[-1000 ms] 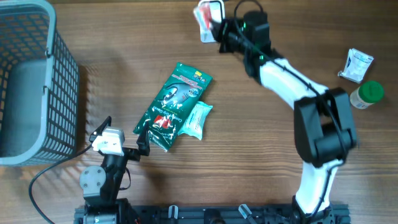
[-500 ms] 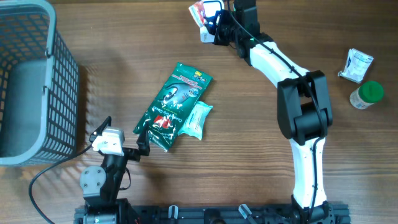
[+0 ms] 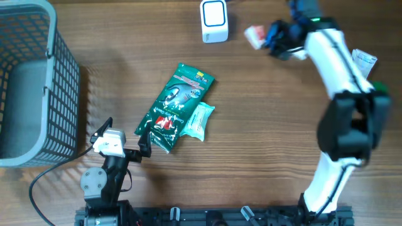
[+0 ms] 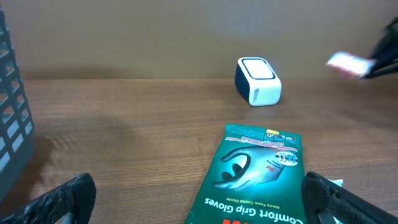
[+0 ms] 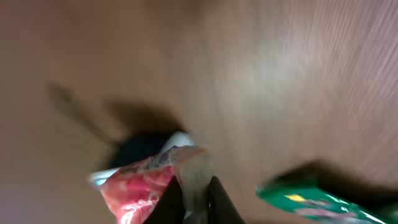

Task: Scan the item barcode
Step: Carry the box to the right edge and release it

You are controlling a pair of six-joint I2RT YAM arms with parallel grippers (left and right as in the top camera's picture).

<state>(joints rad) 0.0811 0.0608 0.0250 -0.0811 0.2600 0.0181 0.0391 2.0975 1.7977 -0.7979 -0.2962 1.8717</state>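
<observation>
Two arms work this bench (image 3: 270, 138), and only the right is engaged. The right pincer (image 3: 268, 38) is clamped nearly shut on a small red-and-white packet (image 3: 253, 34), held above the far side of the bench. The right wrist view, though blurred, shows the packet (image 5: 146, 183) pinched by one edge. The packet sticks out from the fingers toward the robot's left, its long axis roughly in line with the white scanner (image 3: 214, 21). The scanner stands close by on that same side, clear of the packet. The next move means carrying the packet rightward, away from the scanner, and setting it down; which face bears the barcode cannot be told. The left pincer (image 3: 124, 134) is spread wide and empty at the near edge, beside the green glove packet (image 3: 179, 100) and far from the scanner, so the right arm is plainly the nearer.
</observation>
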